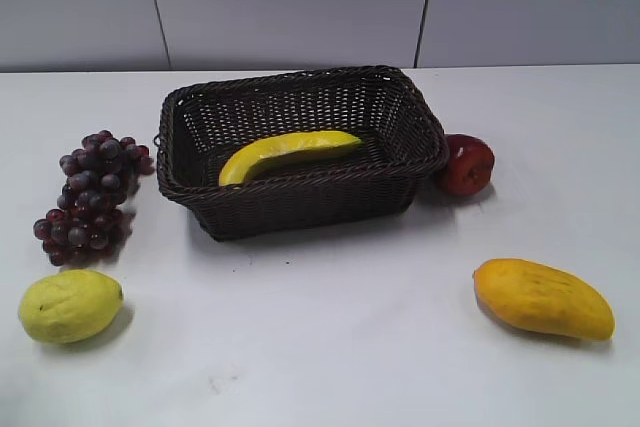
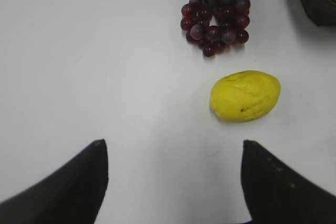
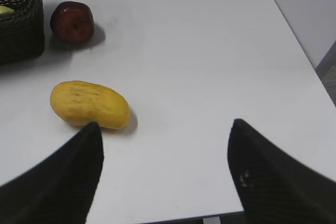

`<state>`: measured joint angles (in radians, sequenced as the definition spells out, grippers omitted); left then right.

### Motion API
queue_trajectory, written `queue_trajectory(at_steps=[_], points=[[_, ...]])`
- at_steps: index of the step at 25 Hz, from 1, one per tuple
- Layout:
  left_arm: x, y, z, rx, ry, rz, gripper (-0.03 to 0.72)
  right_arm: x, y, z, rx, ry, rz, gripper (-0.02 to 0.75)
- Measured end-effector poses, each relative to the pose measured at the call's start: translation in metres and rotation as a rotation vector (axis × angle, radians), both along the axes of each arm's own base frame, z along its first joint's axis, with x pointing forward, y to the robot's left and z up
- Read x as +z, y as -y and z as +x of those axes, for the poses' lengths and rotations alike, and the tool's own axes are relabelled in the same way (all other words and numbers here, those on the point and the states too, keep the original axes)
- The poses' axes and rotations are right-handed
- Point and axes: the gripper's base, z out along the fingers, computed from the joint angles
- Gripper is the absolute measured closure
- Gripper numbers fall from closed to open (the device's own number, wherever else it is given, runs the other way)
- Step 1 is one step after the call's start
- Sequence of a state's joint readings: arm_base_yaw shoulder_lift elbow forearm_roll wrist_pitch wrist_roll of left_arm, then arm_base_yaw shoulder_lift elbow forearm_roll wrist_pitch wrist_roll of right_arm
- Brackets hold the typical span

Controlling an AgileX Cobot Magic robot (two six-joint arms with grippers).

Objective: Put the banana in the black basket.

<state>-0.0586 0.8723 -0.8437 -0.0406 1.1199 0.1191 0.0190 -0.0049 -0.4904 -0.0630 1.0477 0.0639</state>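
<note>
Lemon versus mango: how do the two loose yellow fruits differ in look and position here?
The lemon is pale yellow-green and stubby; the mango is deeper yellow-orange and longer, tapering toward one end. The lemon lies front left of the basket, just in front of the grapes; the mango lies front right, with the apple farther back beside the basket. Both rest on the bare white table, outside the basket, and no tool touches either.

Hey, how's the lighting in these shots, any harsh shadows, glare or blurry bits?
Exterior view: soft, even light; faint shadows under the dark woven wicker basket and the orange-yellow mango; the long yellow banana shows no harsh glare. Left wrist view: the white table looks washed out, and the open left gripper is soft-edged. Right wrist view: the open right gripper is blurred too.
</note>
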Motion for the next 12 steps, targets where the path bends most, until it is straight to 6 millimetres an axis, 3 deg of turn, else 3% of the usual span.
queue_trajectory(at_steps=[7, 12], points=[[-0.018, -0.003, -0.064, 0.001, 0.171, -0.016, 0.106, 0.000, 0.000, 0.000, 0.000, 0.000, 0.000, 0.148], [-0.039, -0.005, -0.088, 0.001, 0.220, -0.019, 0.108, 0.000, 0.000, 0.000, 0.000, 0.000, 0.000, 0.148]])
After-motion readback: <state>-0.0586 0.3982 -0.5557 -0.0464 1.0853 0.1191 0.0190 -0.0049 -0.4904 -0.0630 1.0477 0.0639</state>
